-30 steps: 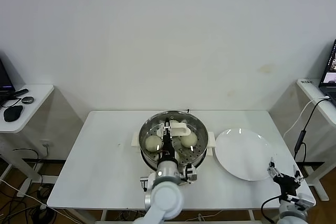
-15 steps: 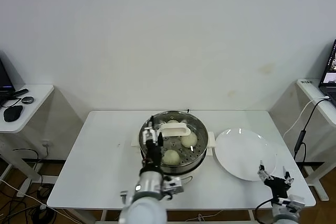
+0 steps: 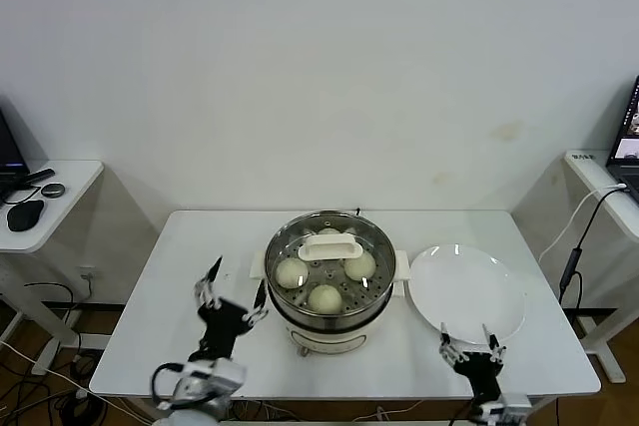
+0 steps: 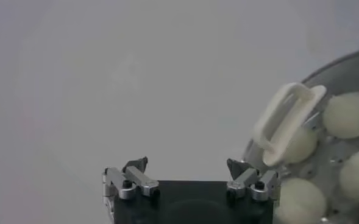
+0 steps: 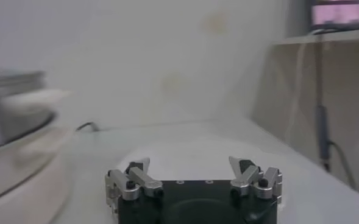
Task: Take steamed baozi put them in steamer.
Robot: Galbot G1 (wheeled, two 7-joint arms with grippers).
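The steamer (image 3: 300, 324), a shiny steel pot on a white base, stands mid-table with several cream-white steamed baozi on its perforated tray. One baozi (image 3: 292, 271) lies left, one (image 3: 360, 264) right, one (image 3: 325, 297) in front, round a white handle (image 3: 330, 249). My left gripper (image 3: 237, 282) hangs open and empty over the table just left of the pot. The left wrist view shows it (image 4: 188, 167) beside the rim, with baozi (image 4: 350, 114) inside and the lid's handle (image 4: 286, 122) on top. My right gripper (image 3: 469, 344) is open and empty near the front edge, below the plate; it shows open in its own view (image 5: 191, 165).
A flat white plate (image 3: 467, 291) lies right of the steamer with nothing on it. Side tables stand off both ends of the table; a cable hangs at the right. In the right wrist view the steamer's wall (image 5: 11, 109) shows off to one side.
My left gripper let go of the white handle of the pot's glass lid, opened, and drew back from over the pot to its left. The right gripper shifted left along the front edge.
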